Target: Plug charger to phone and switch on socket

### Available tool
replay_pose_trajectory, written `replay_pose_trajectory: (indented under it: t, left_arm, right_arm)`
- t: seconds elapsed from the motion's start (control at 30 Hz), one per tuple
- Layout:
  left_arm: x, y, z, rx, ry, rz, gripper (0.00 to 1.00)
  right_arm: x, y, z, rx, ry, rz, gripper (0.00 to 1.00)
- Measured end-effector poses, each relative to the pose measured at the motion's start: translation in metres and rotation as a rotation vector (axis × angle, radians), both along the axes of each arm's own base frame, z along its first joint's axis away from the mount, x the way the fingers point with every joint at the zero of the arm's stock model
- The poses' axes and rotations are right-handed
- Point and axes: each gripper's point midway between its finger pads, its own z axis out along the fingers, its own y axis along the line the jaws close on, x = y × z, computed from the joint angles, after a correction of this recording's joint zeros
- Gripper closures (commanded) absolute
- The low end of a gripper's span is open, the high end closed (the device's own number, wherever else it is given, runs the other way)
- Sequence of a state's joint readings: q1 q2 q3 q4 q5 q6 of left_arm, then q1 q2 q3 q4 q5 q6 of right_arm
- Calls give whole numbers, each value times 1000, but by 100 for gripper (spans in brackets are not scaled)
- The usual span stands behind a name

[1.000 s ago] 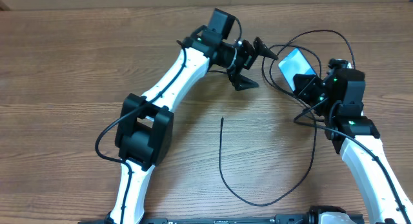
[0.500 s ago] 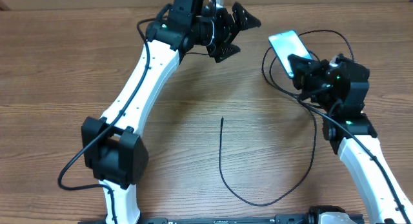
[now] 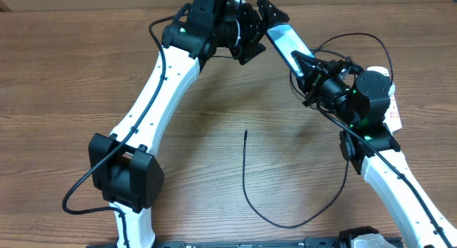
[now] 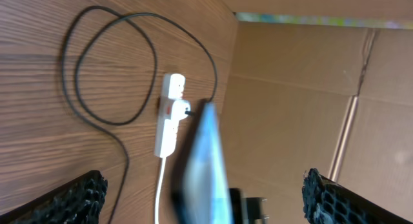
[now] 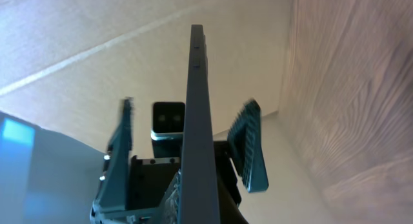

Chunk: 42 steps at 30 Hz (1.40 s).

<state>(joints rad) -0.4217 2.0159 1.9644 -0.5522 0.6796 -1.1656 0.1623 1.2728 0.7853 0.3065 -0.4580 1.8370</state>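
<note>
Two arms, one phone, one charger cable, one power strip. Nearest, the thin black charger cable point(image 3: 243, 178) lies loose on the wood-grain table point(image 3: 71, 76). Its small plug tip point(image 3: 245, 133) is free, well apart from the phone, and the line curves in one wide loop back towards the right arm.

Mid-table, the right gripper point(image 3: 303, 62) is closed tight on one end of the phone point(image 3: 282, 39), a slim flat slab with a pale blue screen, raised off the table and tilted.

Farther, the left gripper point(image 3: 263, 32) is spread as wide as it goes and grips nothing. Its two ridged black fingers point(image 5: 252, 146) flank the phone's far end; contact cannot be told.

At the right, the white, elongated power strip point(image 4: 168, 124) has small red switches, too small to count. Plain brown cardboard wall point(image 4: 290, 121) behind.
</note>
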Motion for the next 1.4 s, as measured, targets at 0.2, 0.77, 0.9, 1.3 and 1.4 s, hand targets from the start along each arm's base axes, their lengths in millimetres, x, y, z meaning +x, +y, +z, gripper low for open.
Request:
replay_pose_trajectory:
  t: [0.2,0.77,0.9,1.3,1.4]
  left_arm:
    - [-7,-19,7,-33,5,-7,0]
    - [-12,-26,5,-59,107,39,63]
    - [-12,-26,4,-57,109,41,73]
    - [-12,-23,-1,-44,138,68,96]
    - [-12,-23,-1,-44,138,68,96]
  right_arm:
    - [-5,14,0,91,70,17,96]
    - [-3,14,11,153,63,3,96]
    - [-2,13,13,155,52,-1,96]
    - [-1,12,14,146,40,-11,96]
    - [-1,12,14,147,41,-10,90]
